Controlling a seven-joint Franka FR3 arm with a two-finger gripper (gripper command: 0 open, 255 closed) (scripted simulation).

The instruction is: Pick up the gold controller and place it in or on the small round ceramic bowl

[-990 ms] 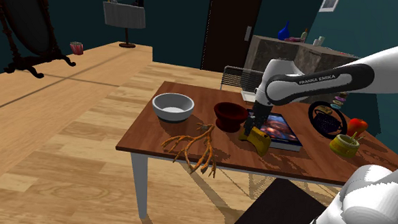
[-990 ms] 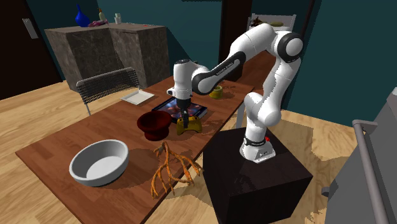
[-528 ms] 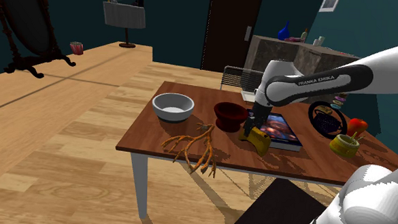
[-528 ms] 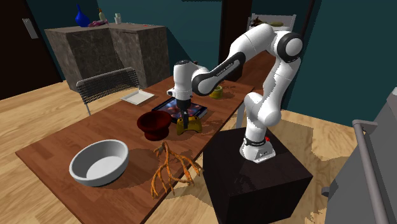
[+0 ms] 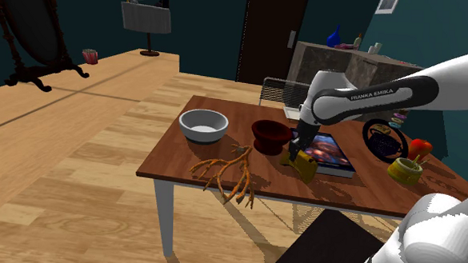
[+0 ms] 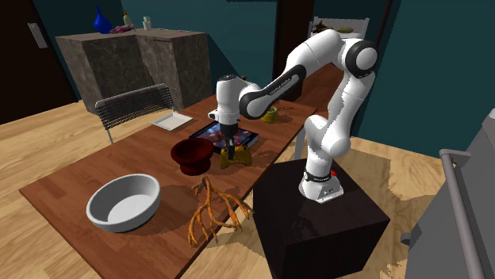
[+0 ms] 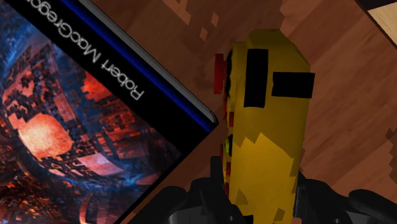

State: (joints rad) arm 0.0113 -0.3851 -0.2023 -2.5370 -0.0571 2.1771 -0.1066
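The gold controller (image 5: 304,163) (image 6: 236,157) lies on the wooden table (image 5: 175,158), beside a book's corner. My black gripper (image 5: 298,150) (image 6: 230,149) comes straight down on it. In the wrist view the fingers (image 7: 202,197) press against both sides of the yellow body (image 7: 264,127), so my gripper (image 7: 261,205) is shut on it. The controller still looks to be resting on the tabletop. A small dark red round bowl (image 5: 271,136) (image 6: 192,155) stands just beside it, toward the shoulder view's left.
A larger pale grey bowl (image 5: 203,125) (image 6: 123,202) sits farther along the table. An orange branching piece (image 5: 227,173) lies near the front edge. The book (image 5: 332,152) (image 7: 76,127) is close to the controller's side. A yellow cup (image 5: 404,169) and a wire chair (image 6: 131,107) stand nearby.
The fingers have closed onto the controller, which has shifted slightly between them. The arm has stayed in the same place above it.
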